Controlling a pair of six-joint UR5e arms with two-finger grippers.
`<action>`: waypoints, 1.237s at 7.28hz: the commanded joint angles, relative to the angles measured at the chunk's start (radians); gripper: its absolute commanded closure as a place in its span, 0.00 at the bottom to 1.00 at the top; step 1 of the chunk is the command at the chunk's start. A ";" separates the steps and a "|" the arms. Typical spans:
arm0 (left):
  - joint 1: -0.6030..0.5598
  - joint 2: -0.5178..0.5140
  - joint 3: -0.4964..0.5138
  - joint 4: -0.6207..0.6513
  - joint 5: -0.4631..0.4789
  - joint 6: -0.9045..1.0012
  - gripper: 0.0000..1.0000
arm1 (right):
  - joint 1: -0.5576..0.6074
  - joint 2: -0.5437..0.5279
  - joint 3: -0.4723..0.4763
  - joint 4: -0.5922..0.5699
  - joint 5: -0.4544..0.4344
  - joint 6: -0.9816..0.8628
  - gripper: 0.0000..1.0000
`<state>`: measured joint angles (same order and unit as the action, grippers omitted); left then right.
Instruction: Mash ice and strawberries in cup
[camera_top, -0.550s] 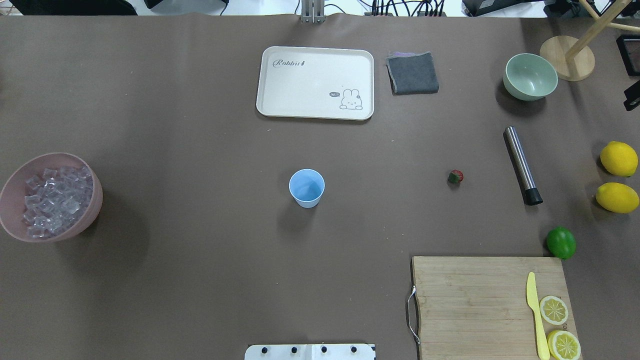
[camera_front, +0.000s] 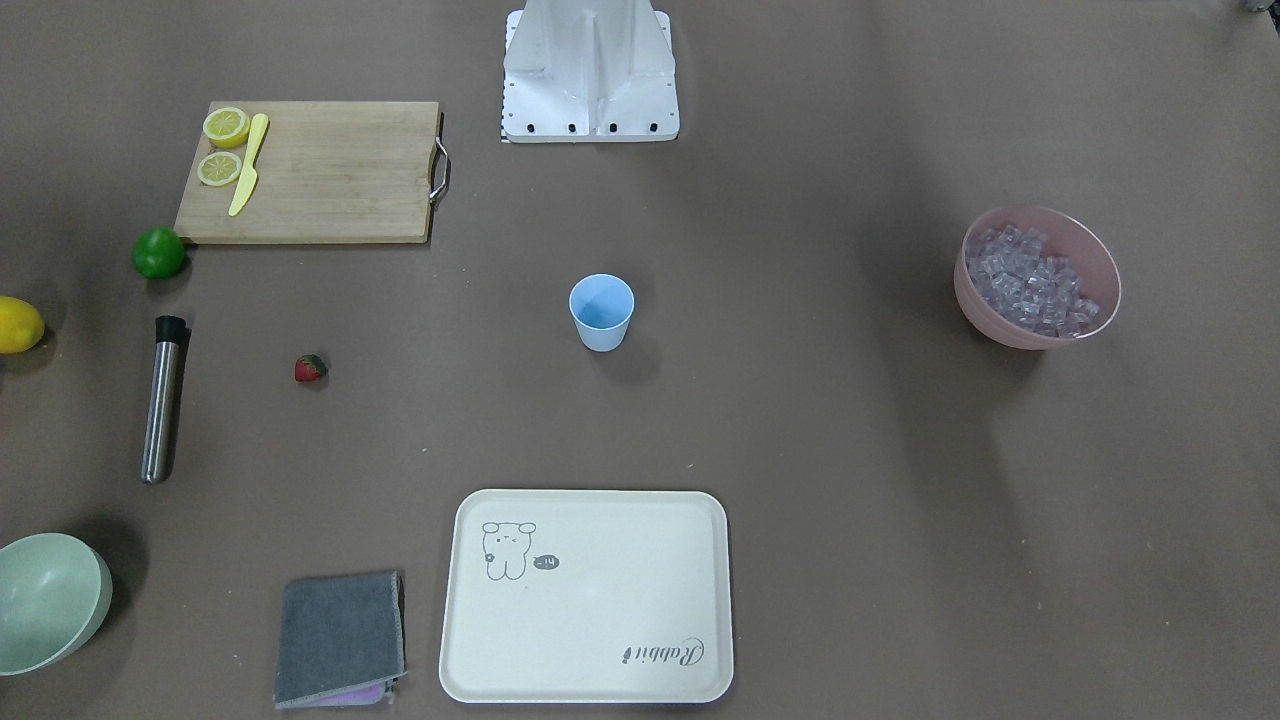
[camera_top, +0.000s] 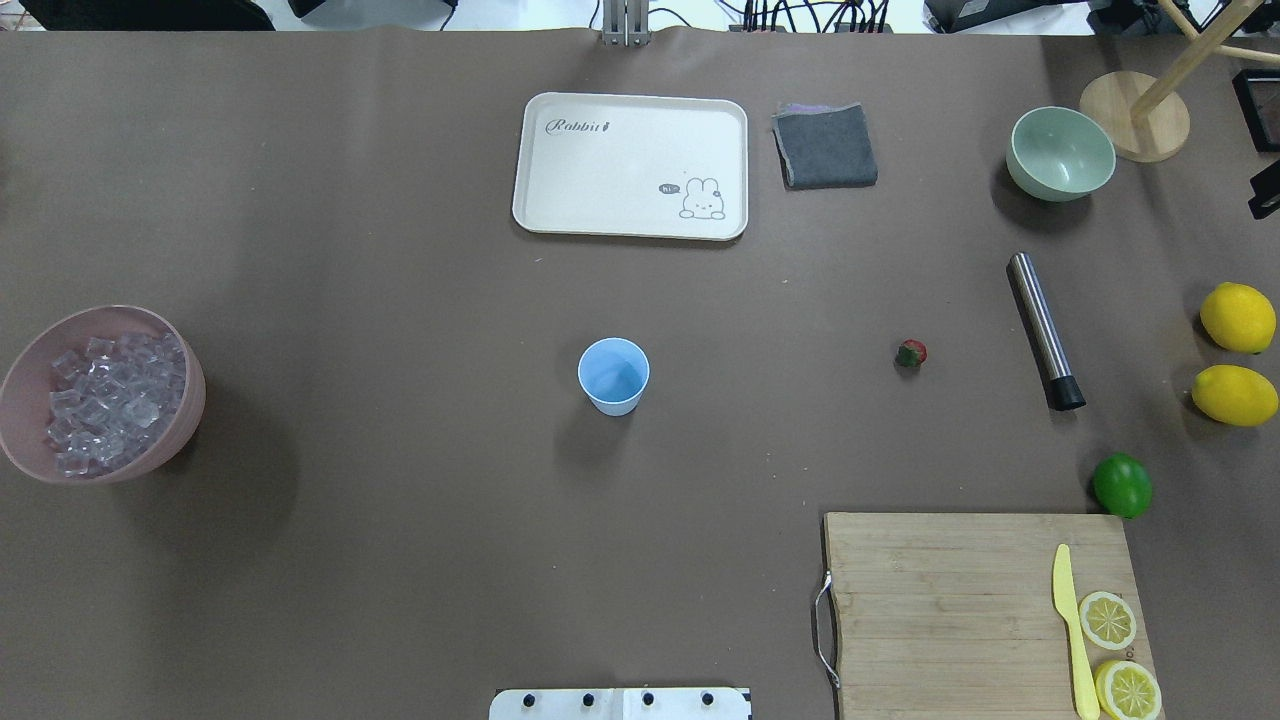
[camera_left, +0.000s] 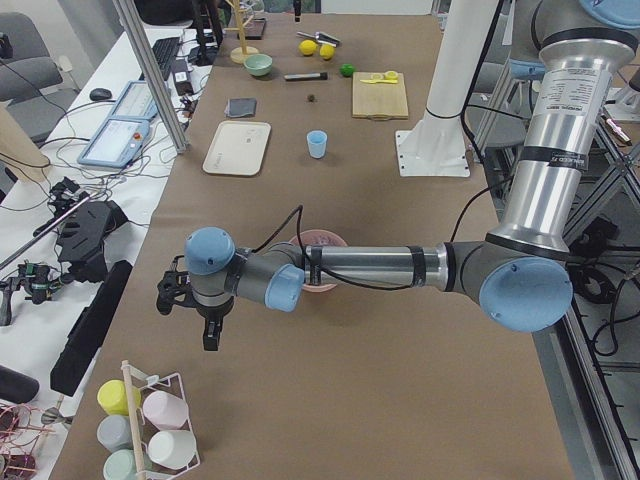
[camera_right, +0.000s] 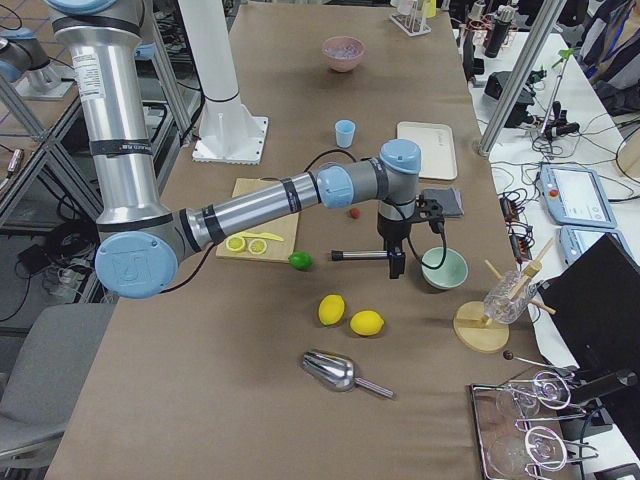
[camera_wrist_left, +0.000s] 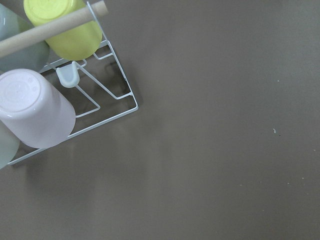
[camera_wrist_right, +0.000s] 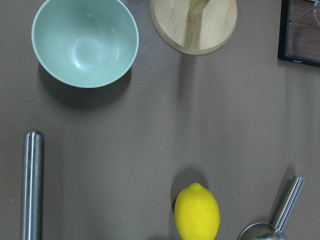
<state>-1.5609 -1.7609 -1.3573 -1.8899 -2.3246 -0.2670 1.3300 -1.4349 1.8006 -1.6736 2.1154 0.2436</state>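
Blue cup (camera_top: 613, 375) upright; strawberry (camera_top: 911, 353), ice (camera_top: 105, 400) well apart either side

The left gripper (camera_left: 210, 338) and the right gripper (camera_right: 397, 265) are held far out sideways and pointed straight down.

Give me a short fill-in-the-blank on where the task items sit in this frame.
1. The ice is heaped in the ____ bowl.
2. The cup stands upright and holds ____.
3. The strawberry lies on the table, on the robot's ____ side of the cup.
4. Just off the cutting board sits a round green ____.
Missing words: pink; nothing; right; lime.
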 joint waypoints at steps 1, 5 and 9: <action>0.001 0.014 -0.002 -0.056 0.002 0.002 0.02 | 0.000 0.001 0.005 0.000 0.000 0.000 0.00; -0.002 0.096 -0.017 -0.220 0.002 -0.043 0.02 | 0.000 -0.018 0.054 -0.002 0.011 0.002 0.00; 0.001 0.086 -0.058 -0.248 -0.007 -0.307 0.02 | 0.000 -0.007 0.054 -0.002 0.002 0.002 0.00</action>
<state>-1.5604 -1.6717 -1.4004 -2.1347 -2.3297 -0.5256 1.3300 -1.4450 1.8555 -1.6751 2.1207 0.2454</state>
